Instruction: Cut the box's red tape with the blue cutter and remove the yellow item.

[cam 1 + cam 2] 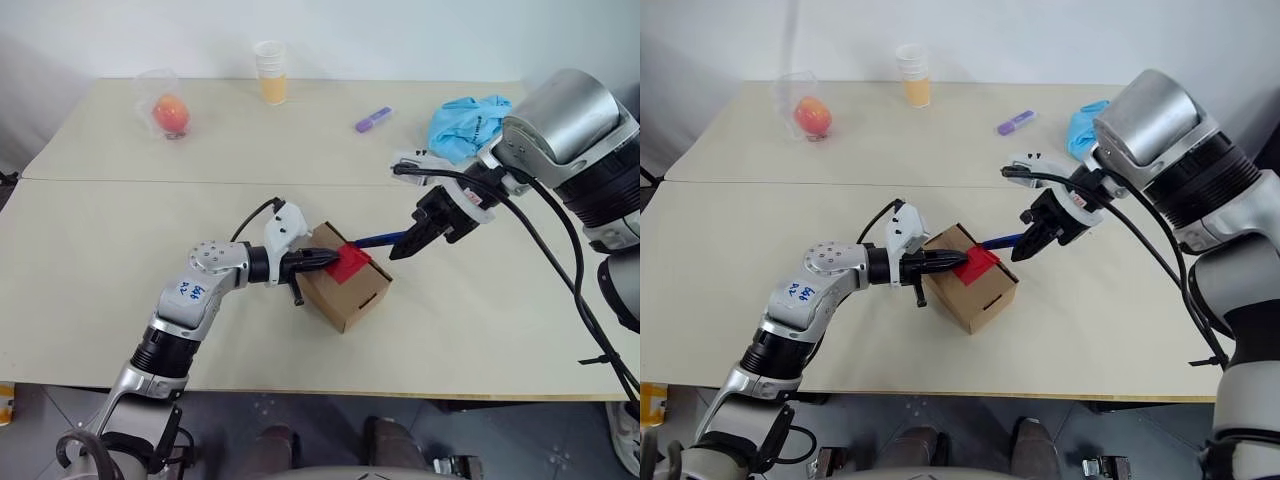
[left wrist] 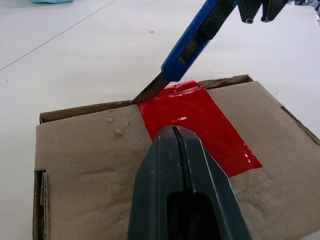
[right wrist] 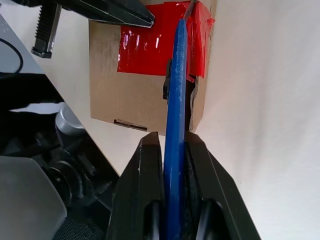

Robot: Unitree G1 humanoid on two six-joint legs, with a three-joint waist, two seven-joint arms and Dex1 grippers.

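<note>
The box, small and brown, stands in the middle of the table with the red tape across its closed flaps. My left gripper is shut, its tips resting on the box top at the tape's near edge. My right gripper is shut on the blue cutter and comes in from the right. The cutter slants down to the box, and its blade tip touches the tape's far edge at the flap seam. The yellow item is hidden.
At the back of the table stand an orange-red fruit in clear plastic, a stack of white and orange cups, a purple marker and a crumpled blue cloth. Bare tabletop surrounds the box.
</note>
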